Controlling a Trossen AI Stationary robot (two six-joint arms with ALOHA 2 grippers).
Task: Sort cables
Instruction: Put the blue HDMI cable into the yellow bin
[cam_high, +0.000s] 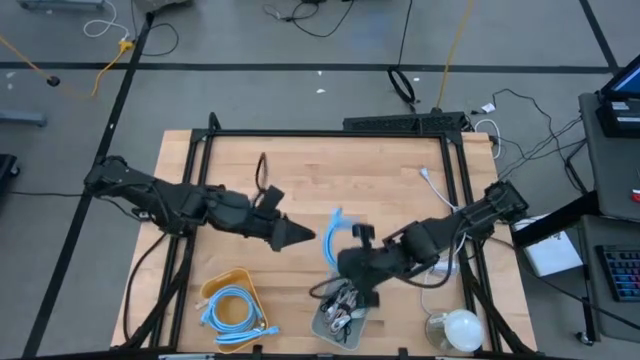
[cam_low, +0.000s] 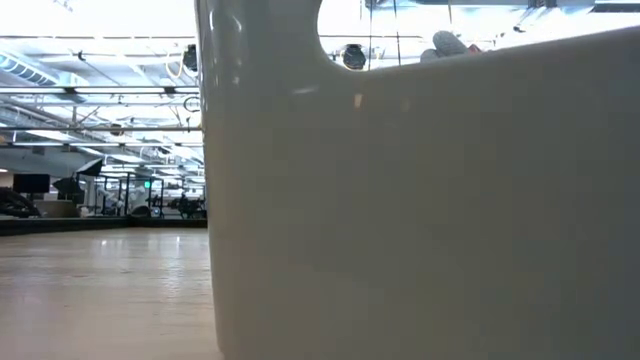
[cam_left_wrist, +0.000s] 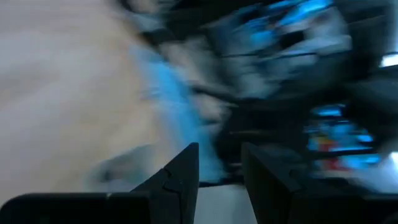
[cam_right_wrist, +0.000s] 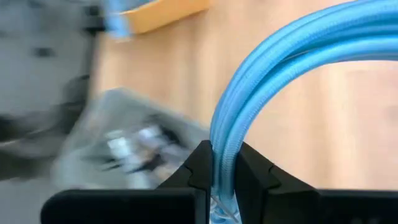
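Observation:
A light-blue cable loop (cam_high: 333, 235) (cam_right_wrist: 280, 50) sits in my right gripper (cam_high: 345, 262) (cam_right_wrist: 224, 155), which is shut on it just beyond the grey bin (cam_high: 340, 318). That bin holds several small dark and pale bundles. More light-blue loops (cam_high: 235, 310) lie in the yellow bin (cam_high: 225, 282). My left gripper (cam_high: 308, 237) (cam_left_wrist: 221, 155) hovers just left of the held loop. Its fingers stand a narrow gap apart with nothing between them. The left wrist view is smeared. My right gripper pinches several strands of the light-blue loop together between its two fingers, at one end of the loop (cam_right_wrist: 222, 134). The fingers come from the table's right. The loop arches out past the fingertips and appears clear of the table.
A round white object (cam_high: 460, 325) with its white cord lies near the table's right near corner. A thin black cord (cam_high: 262, 170) on my left arm loops over the far half of the wood. A pale bin wall (cam_low: 420, 200) fills the low view. The black frame rails (cam_high: 330, 133) border the table.

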